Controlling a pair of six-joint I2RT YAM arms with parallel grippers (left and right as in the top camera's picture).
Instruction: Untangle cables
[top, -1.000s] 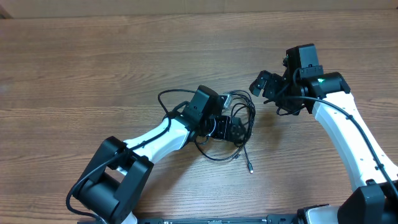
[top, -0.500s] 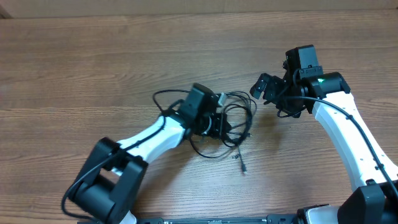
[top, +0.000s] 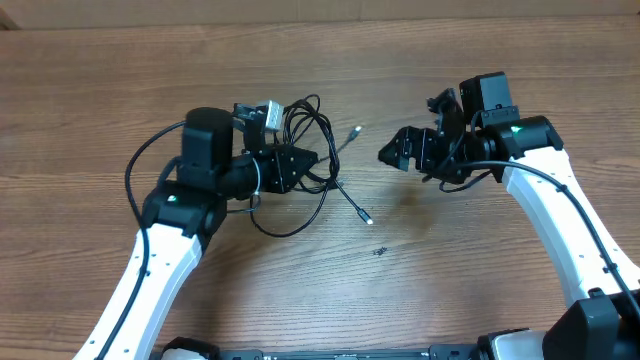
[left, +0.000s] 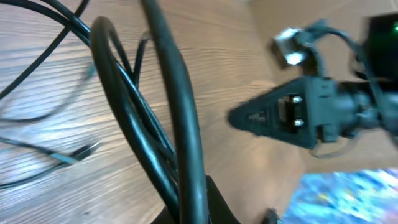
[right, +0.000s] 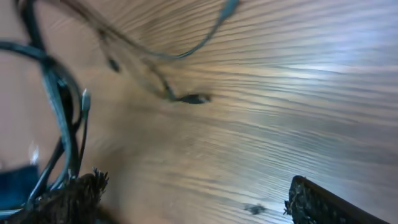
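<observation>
The cables (top: 312, 132) are thin black wires bunched left of the table's middle. My left gripper (top: 308, 160) is shut on the bunch and points right. One strand ends in a small plug (top: 357, 130). Another runs down to a plug (top: 368, 220), and a loop (top: 285, 230) sags toward the front. In the left wrist view the cables (left: 177, 118) rise thick and close out of my left gripper (left: 200, 208). My right gripper (top: 410, 130) stands open to the right of the bunch, apart from it. In the right wrist view my right gripper (right: 196, 205) holds nothing, and the cables (right: 56, 106) lie at the left.
The wooden table (top: 480, 270) carries a small dark speck (top: 380, 250) in front of the cables. The right gripper (left: 292, 115) faces the left wrist camera at close range. A loose plug end (right: 194, 98) lies ahead of the right fingers.
My left gripper closed on the cable bunch and swung it left and toward the back. The strands spread out behind it. My right gripper edged left, still open.
</observation>
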